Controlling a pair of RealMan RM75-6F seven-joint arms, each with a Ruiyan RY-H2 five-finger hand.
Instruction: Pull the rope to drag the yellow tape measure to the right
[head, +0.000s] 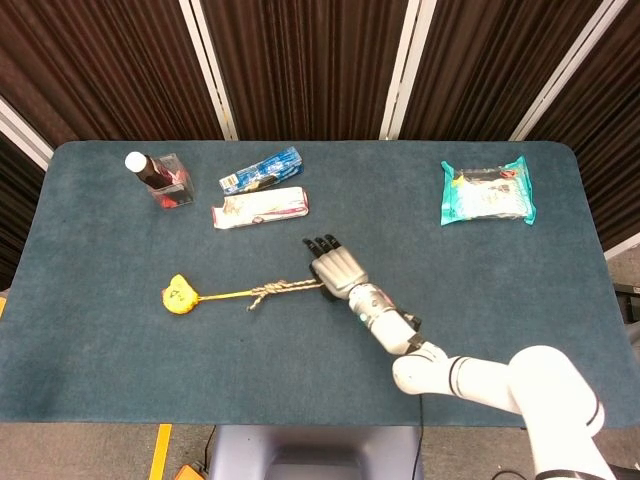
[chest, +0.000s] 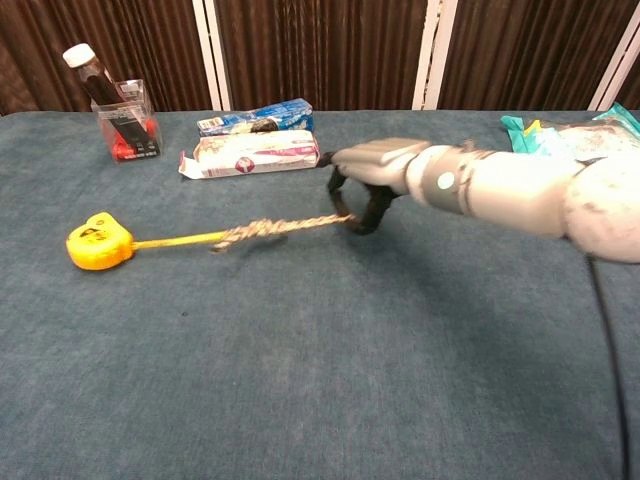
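Rope (chest: 285, 227) taut, right robot hand (head: 338, 268) fingers curled around its end.
Yellow tape measure (head: 179, 296) sits left on the tabletop (head: 480, 270); a jerk could slip the knot.
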